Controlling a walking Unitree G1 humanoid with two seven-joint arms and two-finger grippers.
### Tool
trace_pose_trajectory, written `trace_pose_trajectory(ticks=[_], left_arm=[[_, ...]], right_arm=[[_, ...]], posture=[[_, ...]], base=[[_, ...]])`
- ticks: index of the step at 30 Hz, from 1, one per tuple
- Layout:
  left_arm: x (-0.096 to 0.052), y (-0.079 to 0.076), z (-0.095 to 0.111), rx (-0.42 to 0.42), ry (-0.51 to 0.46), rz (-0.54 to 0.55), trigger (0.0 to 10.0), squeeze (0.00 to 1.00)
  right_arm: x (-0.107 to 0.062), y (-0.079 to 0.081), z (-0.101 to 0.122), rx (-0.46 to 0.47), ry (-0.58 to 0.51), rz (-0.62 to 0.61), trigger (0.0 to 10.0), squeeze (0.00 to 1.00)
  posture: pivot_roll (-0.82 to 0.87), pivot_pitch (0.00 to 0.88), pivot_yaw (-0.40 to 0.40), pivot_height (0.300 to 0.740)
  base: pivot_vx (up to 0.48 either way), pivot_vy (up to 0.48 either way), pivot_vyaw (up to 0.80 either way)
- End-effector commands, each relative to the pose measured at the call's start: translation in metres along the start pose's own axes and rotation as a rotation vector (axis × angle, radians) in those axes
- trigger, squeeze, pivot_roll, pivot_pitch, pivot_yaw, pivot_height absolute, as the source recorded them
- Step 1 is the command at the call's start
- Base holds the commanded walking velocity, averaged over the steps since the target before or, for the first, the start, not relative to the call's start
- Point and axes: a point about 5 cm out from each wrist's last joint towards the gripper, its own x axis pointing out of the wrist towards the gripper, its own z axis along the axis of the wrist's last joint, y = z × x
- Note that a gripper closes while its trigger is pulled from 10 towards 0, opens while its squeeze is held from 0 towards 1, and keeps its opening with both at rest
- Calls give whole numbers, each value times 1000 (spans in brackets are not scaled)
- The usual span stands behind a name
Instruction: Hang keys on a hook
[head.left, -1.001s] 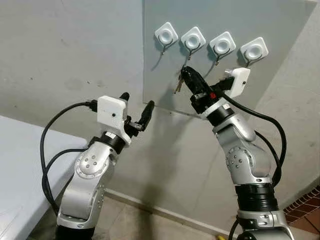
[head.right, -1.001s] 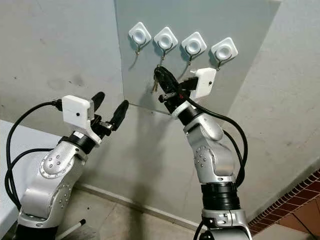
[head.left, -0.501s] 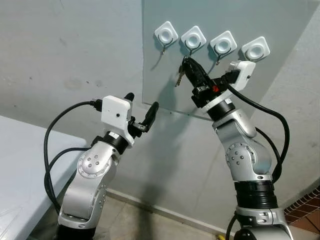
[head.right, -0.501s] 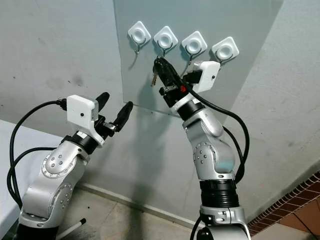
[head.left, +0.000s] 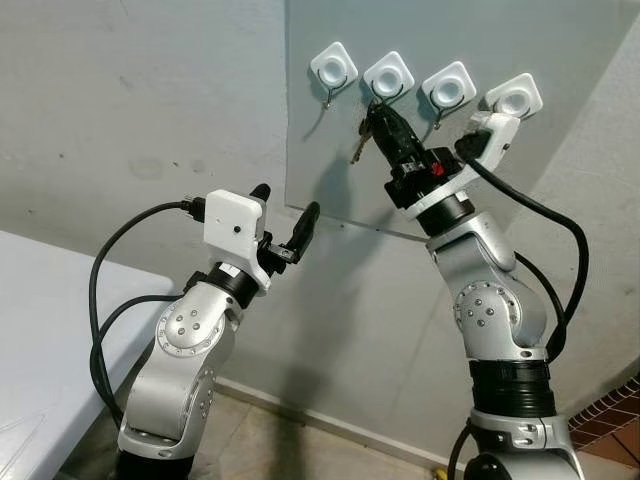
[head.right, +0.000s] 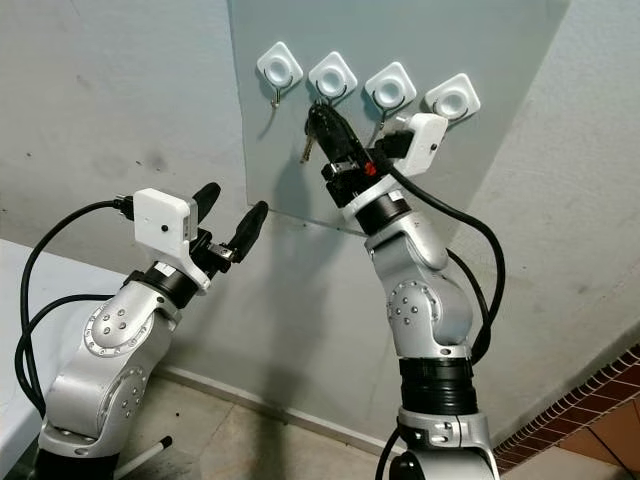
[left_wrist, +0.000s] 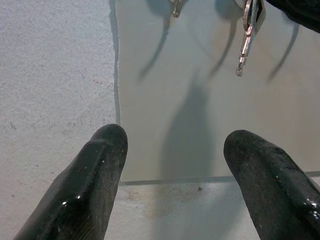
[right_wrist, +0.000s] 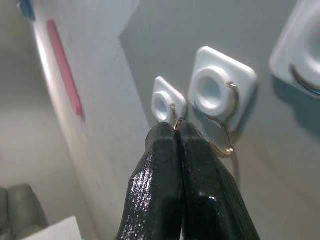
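The left gripper (head.left: 283, 218) hangs nearest the camera, below and to the left of the grey panel (head.left: 500, 180), its two long, glossy black fingers spread apart and empty, much as they were a second ago; in its wrist view the rounded rubbery fingertips (left_wrist: 100, 160) frame the panel's lower edge and the rough, speckled plaster wall (head.left: 140, 120) beside it. Farther in, the right gripper (head.left: 380, 118) has risen over the last second from a little below the row of hooks to just under the second hook from the left (head.left: 387, 78), and its ribbed black fingers (right_wrist: 165, 200) are pressed together on the keys (head.left: 360, 140). A thin bit of metal ring peeks out at the fingertips, and a slim silvery key blade (left_wrist: 244, 47) dangles below the grip, close in front of the panel. The rise judges as the approach nearly done: the ring now sits at the level of the hook's wire, yet it is not visibly threaded over it, so the hang itself remains. Each hook is a glossy white square pad with rounded corners and a raised ring, carrying a thin bent wire that curls up at its tip; the leftmost hook (head.left: 332, 70) and two more to the right sit bare on the smooth, flat panel.
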Motion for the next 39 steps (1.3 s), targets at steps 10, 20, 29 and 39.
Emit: trace_pose_trajectory(ticks=[10,20,29,39], left_arm=[[0,1,6,-6,-12,7,10000,0],[-1,2,7,-15,-11,19,10000,0],[-1,4,7,-23,-11,34,10000,0],[-1,2,7,-32,-11,36,10000,0]], right_arm=[[-8,0,3,185,-27,-46,10000,0],[-11,-2,-3,361,-43,-107,10000,0],[-12,-7,-5,474,-56,-159,10000,0],[-2,-9,9,547,-130,-169,10000,0]], posture=[[-75,0,-33,728],[-70,0,-34,728],[-69,0,-37,728],[-67,0,-39,728]], base=[[0,0,0],[0,0,0],[0,0,0],[0,0,0]])
